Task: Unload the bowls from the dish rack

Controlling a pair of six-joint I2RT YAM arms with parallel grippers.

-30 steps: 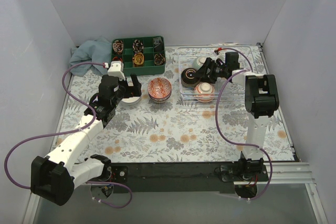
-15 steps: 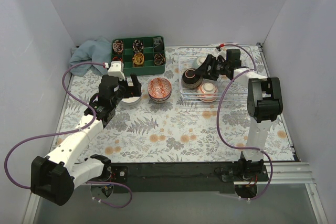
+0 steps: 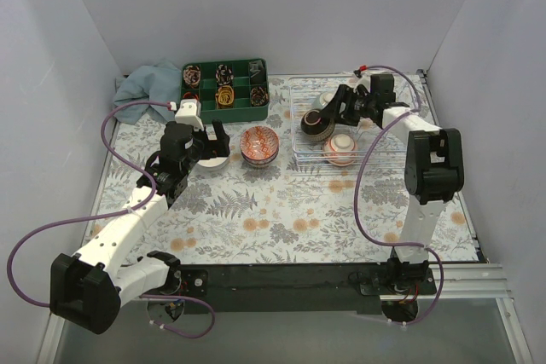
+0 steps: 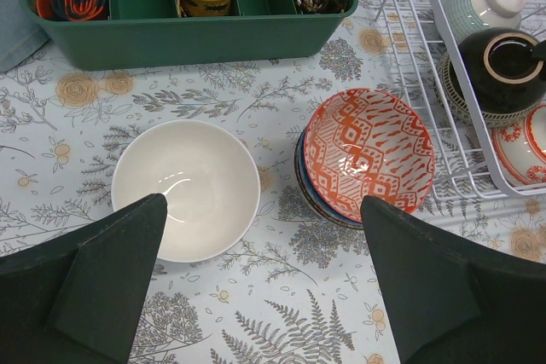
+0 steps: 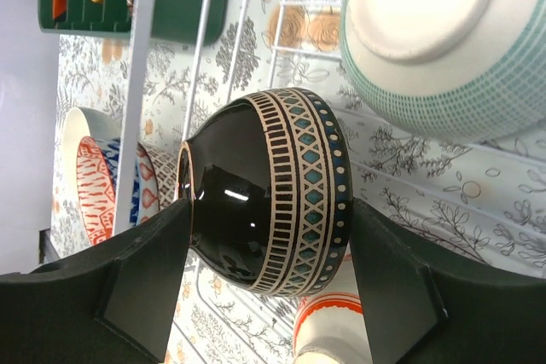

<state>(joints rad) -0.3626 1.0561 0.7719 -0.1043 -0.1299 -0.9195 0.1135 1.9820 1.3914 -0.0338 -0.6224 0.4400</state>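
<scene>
The right gripper (image 5: 264, 236) grips the black bowl (image 5: 273, 202) by its foot and rim, upside down and slightly tilted over the left end of the rack (image 3: 386, 153). Two bowls sit in the rack: a green-checked one (image 5: 435, 40) and a red-and-white one (image 3: 341, 147) (both upside down). The left gripper (image 4: 263, 206) hangs spread wide above the white bowl (image 4: 185, 189) on the table, beside the red bowl (image 4: 368, 153).

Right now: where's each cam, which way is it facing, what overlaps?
Top external: above, behind the bases, looking down; both arms, left gripper, right gripper show.
Left wrist: looks down between own fingers at white bowl.
Right wrist: faces black bowl clamped in own fingers, at dish rack.
Shared: all show black bowl, green tray.
</scene>
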